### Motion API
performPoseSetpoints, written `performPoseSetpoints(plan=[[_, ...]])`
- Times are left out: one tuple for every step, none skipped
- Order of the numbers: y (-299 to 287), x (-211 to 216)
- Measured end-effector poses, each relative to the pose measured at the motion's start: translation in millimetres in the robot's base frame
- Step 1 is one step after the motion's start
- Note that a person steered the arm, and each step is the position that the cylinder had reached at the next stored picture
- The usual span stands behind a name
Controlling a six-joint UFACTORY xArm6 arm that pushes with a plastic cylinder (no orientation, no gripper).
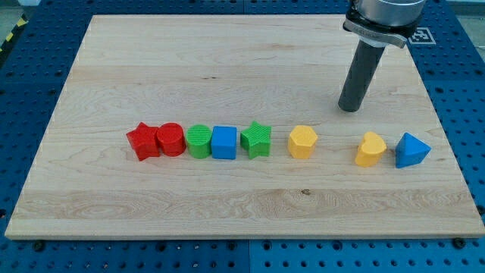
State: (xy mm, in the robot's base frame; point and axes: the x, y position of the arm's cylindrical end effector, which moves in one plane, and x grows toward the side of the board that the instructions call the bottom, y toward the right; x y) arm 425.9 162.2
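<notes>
Counter (227,61) first: pale wood, filling nearly the whole view, blue pegboard showing round its edges. Next in size, the dark rod, dropping in from the view's top right, and my tip (349,108) sits planted on the wood well clear of everything. There is no end effector here to read as apart or together, just that bare rod end touching no block.

Now the blocks, all strung in one row across the middle. Nearest my tip, below it and slightly toward the view's right, is the yellow heart-shaped block (370,149), and just beside that the blue triangular block (411,150) closes the row at the right. A gap toward the view's left, then the yellow hexagonal block (302,142) standing alone. Further left, the green star (256,139) sits just beside the blue cube (223,142), which touches the green cylinder (199,141). Then the red cylinder (171,139) pressed against the red star (143,142) at the left end.
</notes>
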Motion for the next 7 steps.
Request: performPoseSetpoints(plan=[[0,1],[0,1],[-8,11],[-42,16],[-67,12],[-69,12],[-118,9]])
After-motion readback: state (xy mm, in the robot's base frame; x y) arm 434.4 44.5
